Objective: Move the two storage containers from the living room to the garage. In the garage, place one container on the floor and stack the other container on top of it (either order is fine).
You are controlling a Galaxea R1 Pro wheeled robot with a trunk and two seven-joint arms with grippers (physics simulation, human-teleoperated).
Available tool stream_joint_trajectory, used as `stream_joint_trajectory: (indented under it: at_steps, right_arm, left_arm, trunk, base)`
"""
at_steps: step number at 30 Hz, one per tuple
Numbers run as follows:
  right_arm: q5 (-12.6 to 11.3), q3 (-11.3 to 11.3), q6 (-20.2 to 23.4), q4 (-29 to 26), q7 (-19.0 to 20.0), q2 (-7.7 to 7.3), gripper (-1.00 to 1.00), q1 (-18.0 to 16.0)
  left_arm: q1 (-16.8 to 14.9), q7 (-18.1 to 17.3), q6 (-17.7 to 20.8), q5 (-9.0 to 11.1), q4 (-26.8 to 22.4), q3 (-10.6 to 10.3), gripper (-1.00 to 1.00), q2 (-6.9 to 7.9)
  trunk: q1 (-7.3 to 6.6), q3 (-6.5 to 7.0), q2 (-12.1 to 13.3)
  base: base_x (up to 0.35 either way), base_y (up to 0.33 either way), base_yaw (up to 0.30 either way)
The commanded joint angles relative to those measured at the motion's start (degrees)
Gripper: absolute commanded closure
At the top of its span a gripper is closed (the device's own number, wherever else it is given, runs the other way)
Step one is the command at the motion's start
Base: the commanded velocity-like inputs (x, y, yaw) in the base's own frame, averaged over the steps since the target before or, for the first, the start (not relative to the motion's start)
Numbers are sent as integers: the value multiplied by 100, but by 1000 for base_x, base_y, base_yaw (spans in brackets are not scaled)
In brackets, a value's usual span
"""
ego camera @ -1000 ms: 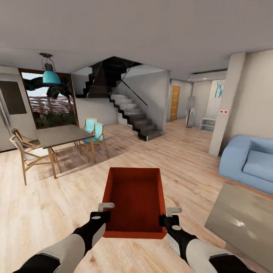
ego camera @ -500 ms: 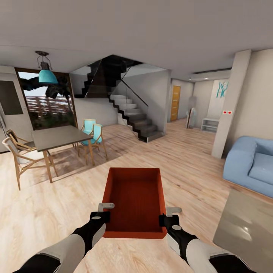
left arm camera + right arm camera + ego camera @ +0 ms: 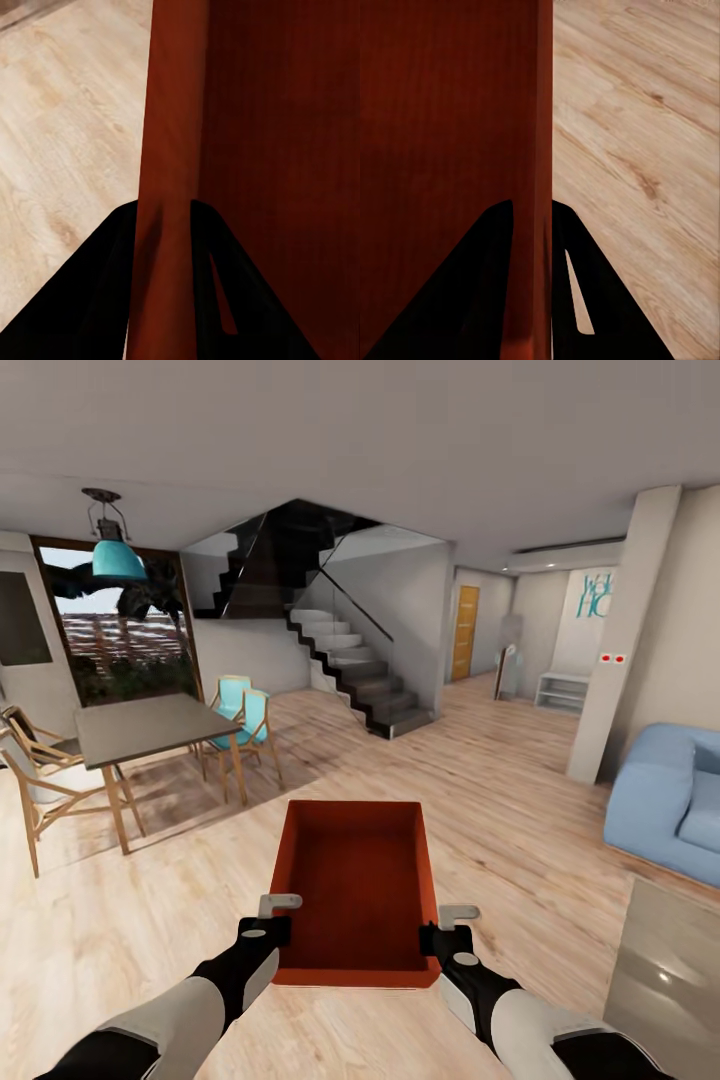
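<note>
Camera moved forward; sofa [image 3: 668,790] shifted. Lidless orange-red container [image 3: 355,890] gripped by left hand [image 3: 275,920], right hand [image 3: 445,928] on side walls.

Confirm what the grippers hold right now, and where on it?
One storage container, gripped by its side walls: left gripper on its left wall, right gripper on its right wall.

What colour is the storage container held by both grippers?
Orange-red storage container, clearest in the head view.

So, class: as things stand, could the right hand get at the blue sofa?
Probably not: the right hand is shut on the storage container, and the blue sofa sits well off across the wood floor.
</note>
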Motion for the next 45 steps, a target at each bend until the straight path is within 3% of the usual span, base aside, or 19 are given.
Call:
stream_joint_trajectory:
  at_steps: [1, 8, 31, 45]
  right_arm:
    - [-62, -160, -25, 72, -46, 0, 100, -2]
    - [-54, -151, -25, 72, -46, 16, 100, -2]
    - [-53, -151, -25, 73, -46, 18, 100, -2]
    - [-71, -160, -25, 72, -39, 6, 100, -2]
  left_arm:
    - [-8, 126, -385, -86, -54, 326, 100, 30]
    - [-8, 127, -378, -87, -54, 325, 100, 30]
    - [-8, 126, -377, -86, -54, 325, 100, 39]
    - [-8, 129, -379, -86, -54, 326, 100, 31]
  trunk:
    - [4, -8, -5]
    - [4, -8, -5]
    - [4, -8, -5]
    - [4, -8, -5]
  base:
    - [323, 90, 0]
    - [324, 91, -106]
    - [323, 90, -259]
    - [323, 89, -19]
